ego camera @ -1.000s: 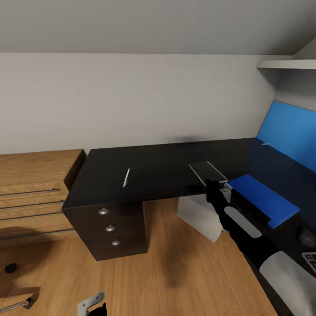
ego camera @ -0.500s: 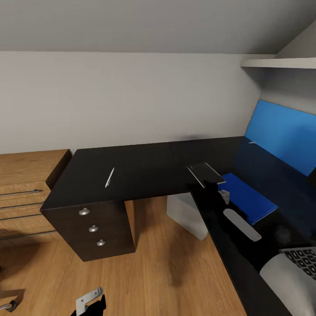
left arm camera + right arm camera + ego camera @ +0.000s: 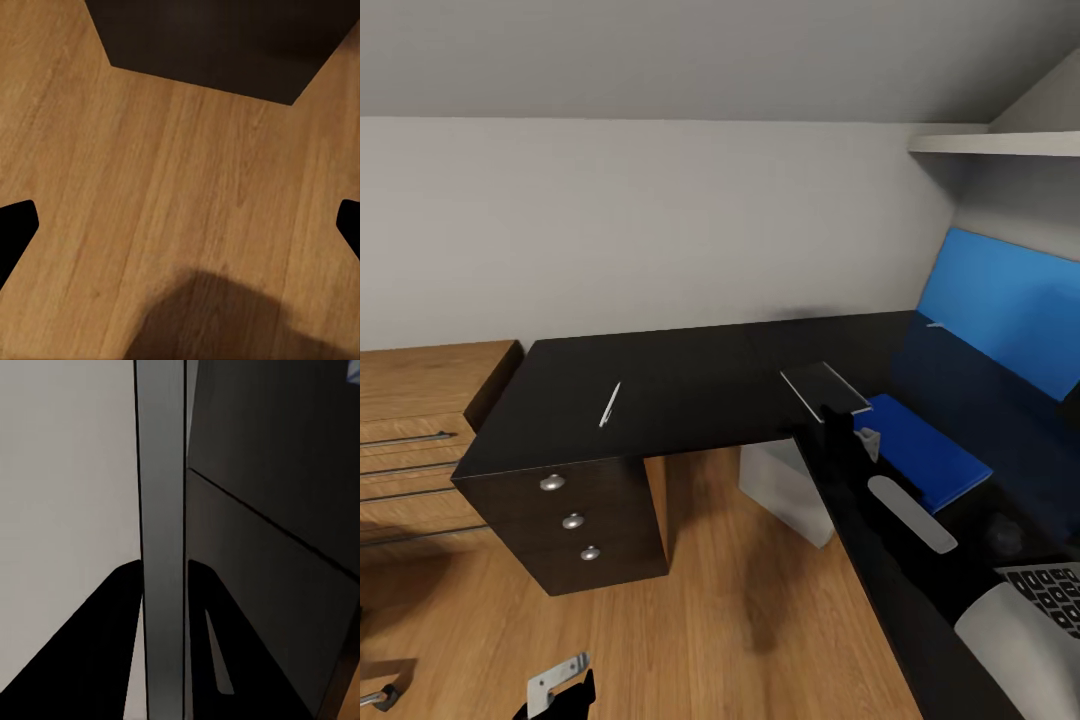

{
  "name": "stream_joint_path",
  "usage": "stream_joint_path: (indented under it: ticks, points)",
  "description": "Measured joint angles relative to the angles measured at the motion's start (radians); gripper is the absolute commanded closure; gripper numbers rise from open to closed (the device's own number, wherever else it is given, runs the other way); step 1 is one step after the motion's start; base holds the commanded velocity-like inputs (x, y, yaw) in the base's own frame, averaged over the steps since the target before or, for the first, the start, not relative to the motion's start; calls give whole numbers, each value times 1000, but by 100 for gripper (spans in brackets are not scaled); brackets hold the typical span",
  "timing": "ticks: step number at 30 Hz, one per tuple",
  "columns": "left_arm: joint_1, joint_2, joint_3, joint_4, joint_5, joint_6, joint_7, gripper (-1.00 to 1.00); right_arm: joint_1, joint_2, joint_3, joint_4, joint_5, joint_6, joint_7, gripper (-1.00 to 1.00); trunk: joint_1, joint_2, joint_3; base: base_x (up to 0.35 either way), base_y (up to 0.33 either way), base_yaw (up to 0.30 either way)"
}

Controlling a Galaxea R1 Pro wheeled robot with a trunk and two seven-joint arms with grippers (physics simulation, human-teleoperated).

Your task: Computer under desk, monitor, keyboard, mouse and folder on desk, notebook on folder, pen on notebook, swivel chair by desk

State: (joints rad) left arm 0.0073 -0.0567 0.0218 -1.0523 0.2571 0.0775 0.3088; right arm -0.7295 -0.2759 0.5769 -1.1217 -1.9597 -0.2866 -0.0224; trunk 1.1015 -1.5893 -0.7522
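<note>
My right gripper [image 3: 843,420] is shut on the near edge of the thin grey notebook [image 3: 825,388]. It holds the notebook just above the black desk [image 3: 690,385], at the far left end of the blue folder [image 3: 920,450] lying flat there. The right wrist view has the notebook [image 3: 161,547] edge-on between the two dark fingers. The white pen [image 3: 610,404] lies alone on the desk's left wing. A corner of the keyboard [image 3: 1052,590] is at the lower right. The pale computer [image 3: 780,485] stands under the desk. My left gripper [image 3: 560,690] [image 3: 180,232] hangs open over the oak floor.
A black three-drawer cabinet [image 3: 575,520] supports the desk's left end, with a light-wood drawer chest [image 3: 410,440] beside it. The blue back panel [image 3: 1000,320] lines the desk's right side, and a shelf [image 3: 1000,143] juts out above it.
The head view swung right a second ago, then held still. My right gripper has lifted the notebook slightly, away from me. The pen and folder have not moved.
</note>
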Motion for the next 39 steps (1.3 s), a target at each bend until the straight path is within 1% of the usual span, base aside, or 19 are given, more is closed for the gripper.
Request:
stream_joint_path:
  ticks: [20, 27, 34, 39]
  points:
    - [0, 2, 0, -2, -1, -1, 0, -100, 2, 3, 1, -9, -5, -8, -4, 100, 0, 0, 0, 0, 0, -5]
    - [0, 2, 0, -2, 0, -1, 0, -100, 2, 3, 0, -19, -7, -8, -7, 100, 0, 0, -6, 0, 73, -142]
    - [0, 2, 0, -2, -1, -1, -1, -100, 2, 2, 0, -25, -9, -7, -8, 100, 0, 0, -14, 0, 237, -177]
    - [0, 2, 0, -2, -1, -2, 0, -100, 2, 1, 0, -26, -9, -7, -8, 100, 0, 0, -20, 0, 40, -180]
